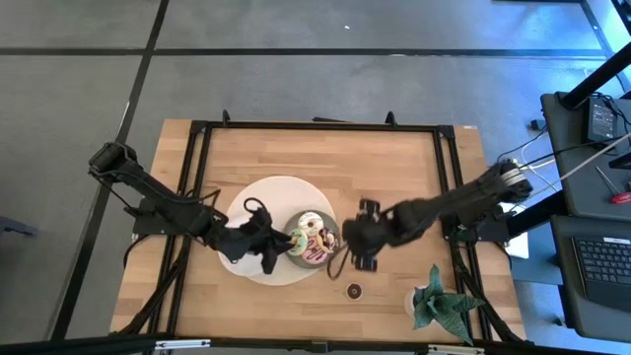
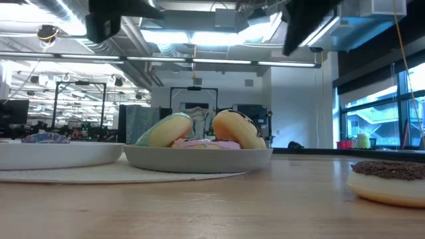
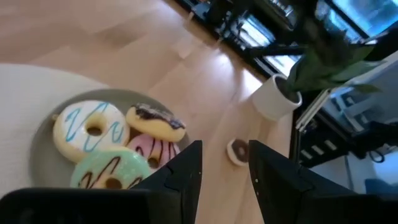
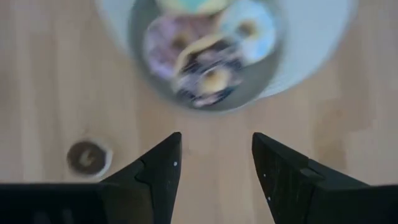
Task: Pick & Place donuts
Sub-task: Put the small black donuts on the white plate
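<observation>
The right claw [image 1: 360,239], fingers spread and empty, hovers just beside the grey plate [image 1: 336,237], which holds four donuts [image 1: 314,239] and sits partly on a white mat [image 1: 271,197] near the counter's [image 1: 325,163] middle. The left claw [image 1: 264,240], also spread, hovers over the mat beside the plate. A small brown donut [image 1: 354,291] lies alone nearer the front edge.

A grey floor [image 1: 296,79] crossed by dark seams is surrounding the wooden worktop [image 1: 325,168]. A side desk [image 1: 592,247] carrying a keyboard [image 1: 601,271] is standing at the right. In the level view, ceiling light strips [image 2: 199,33] are glowing over an open workshop, tall windows [image 2: 382,113] are letting daylight in, and what may be a metal frame [image 2: 192,99] is standing far back.
</observation>
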Controlling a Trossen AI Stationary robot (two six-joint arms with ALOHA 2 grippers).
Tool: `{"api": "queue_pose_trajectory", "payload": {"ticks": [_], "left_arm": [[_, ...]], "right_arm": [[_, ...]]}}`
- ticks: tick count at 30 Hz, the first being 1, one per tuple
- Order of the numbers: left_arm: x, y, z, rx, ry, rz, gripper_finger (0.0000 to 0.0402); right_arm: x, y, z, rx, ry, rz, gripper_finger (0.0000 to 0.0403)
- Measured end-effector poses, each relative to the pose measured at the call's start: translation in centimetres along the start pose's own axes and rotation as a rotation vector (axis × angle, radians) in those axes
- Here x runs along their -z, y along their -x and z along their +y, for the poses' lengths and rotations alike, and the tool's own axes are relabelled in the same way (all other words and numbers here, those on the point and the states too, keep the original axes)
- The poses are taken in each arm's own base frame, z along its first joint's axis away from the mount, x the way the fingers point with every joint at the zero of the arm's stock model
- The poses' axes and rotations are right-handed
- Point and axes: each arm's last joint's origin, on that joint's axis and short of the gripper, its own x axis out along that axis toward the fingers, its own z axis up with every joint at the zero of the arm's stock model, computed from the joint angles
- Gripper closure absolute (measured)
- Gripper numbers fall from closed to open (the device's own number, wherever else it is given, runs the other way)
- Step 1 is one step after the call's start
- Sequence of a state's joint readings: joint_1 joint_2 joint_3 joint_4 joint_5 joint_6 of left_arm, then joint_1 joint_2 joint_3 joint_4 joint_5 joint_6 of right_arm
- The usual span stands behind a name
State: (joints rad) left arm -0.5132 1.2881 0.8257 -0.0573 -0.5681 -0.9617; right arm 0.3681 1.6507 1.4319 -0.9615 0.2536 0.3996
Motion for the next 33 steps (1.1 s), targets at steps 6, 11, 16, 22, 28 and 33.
{"api": "queue_pose_trajectory", "payload": {"ticks": [6,11,16,22,28,33], "left_arm": [[-0.2,-0.3,0.1,-0.001,0.006,-0.01,0.0281],[0.6,-0.9,0.1,-0.015,0.028,0.015,0.0279],[2.0,-2.1,0.1,-0.038,0.017,0.044,0.028],[3.8,-3.7,0.4,-0.052,0.087,0.119,0.0283],[5.0,-4.7,0.7,-0.055,0.104,0.177,0.0282],[4.6,-4.9,0.0,0.01,0.046,0.12,0.0285]], "right_arm": [[1.3,-3.0,3.7,-0.133,0.092,0.157,0.0205],[2.2,-5.0,5.9,-0.135,0.104,0.206,0.0205],[2.6,-7.3,8.4,-0.187,0.128,0.2,0.0205],[3.0,-8.8,9.5,-0.235,0.138,0.222,0.0205],[2.9,-8.9,9.5,-0.24,0.164,0.209,0.0205],[3.1,-10.0,9.8,-0.232,0.166,0.224,0.0205]]}}
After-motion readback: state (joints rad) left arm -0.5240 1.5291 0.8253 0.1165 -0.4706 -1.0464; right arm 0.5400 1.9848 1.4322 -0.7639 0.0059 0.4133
